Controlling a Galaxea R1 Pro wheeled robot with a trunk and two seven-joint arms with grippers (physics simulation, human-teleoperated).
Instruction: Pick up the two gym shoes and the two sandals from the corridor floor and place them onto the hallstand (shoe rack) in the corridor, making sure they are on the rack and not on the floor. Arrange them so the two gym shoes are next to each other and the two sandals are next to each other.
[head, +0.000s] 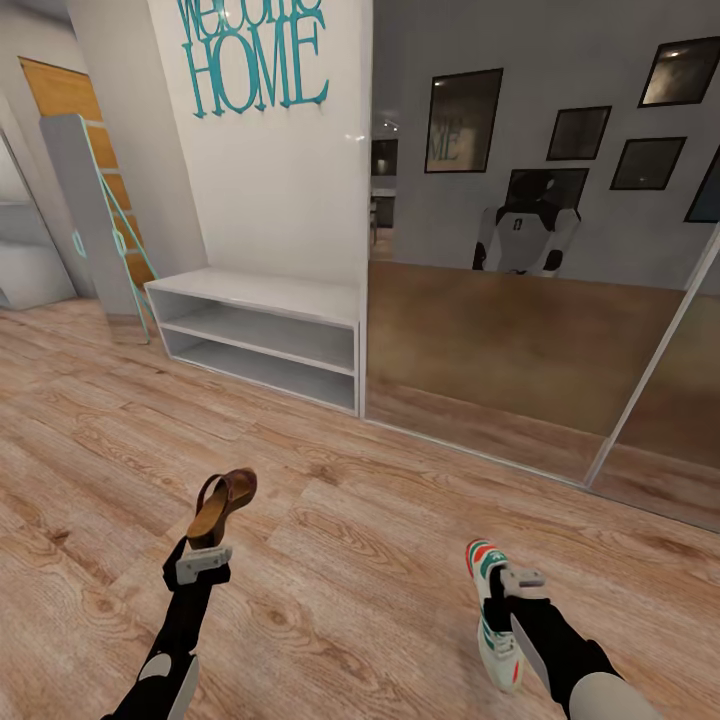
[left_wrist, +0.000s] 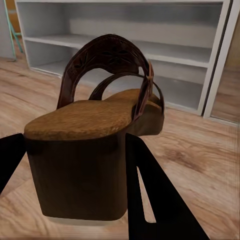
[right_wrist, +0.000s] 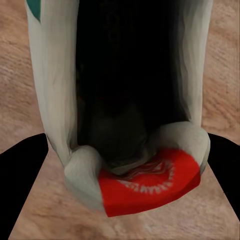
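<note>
My left gripper (head: 204, 556) is shut on the heel of a brown sandal (head: 221, 505), holding it up off the wood floor (head: 350, 540). In the left wrist view the sandal (left_wrist: 95, 130) sits between the dark fingers (left_wrist: 150, 195), toe pointing at the rack. My right gripper (head: 512, 582) is shut on a white gym shoe (head: 492, 610) with teal and red stripes. Its heel with a red patch (right_wrist: 145, 185) fills the right wrist view. The pale grey hallstand (head: 262, 335) stands ahead against the wall, both low shelves (left_wrist: 150, 50) bare.
A large mirrored sliding door (head: 540, 300) stands right of the rack and reflects the robot. A tall grey panel with a teal ladder (head: 95, 220) leans left of the rack. Bare wood floor stretches between me and the rack.
</note>
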